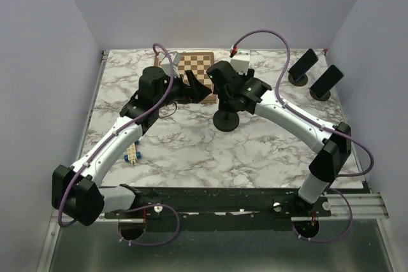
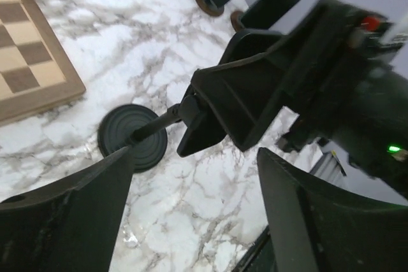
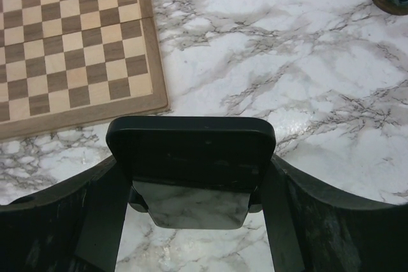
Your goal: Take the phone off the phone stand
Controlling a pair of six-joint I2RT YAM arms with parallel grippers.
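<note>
A black phone (image 3: pixel 191 148) with a glossy screen sits between the fingers of my right gripper (image 3: pixel 191 179), which is shut on its two side edges. In the left wrist view the phone (image 2: pixel 199 133) sits at the top of the slanted stem of a black stand with a round base (image 2: pixel 132 137). In the top view the stand base (image 1: pixel 226 120) is at mid-table, below my right gripper (image 1: pixel 224 90). My left gripper (image 2: pixel 194 202) is open and empty, just left of the stand (image 1: pixel 194 88).
A wooden chessboard (image 1: pixel 194 68) lies at the back centre, behind both grippers. Two more phones on stands (image 1: pixel 303 65) (image 1: pixel 326 81) are at the back right. A small blue and yellow object (image 1: pixel 132 155) lies near the left arm.
</note>
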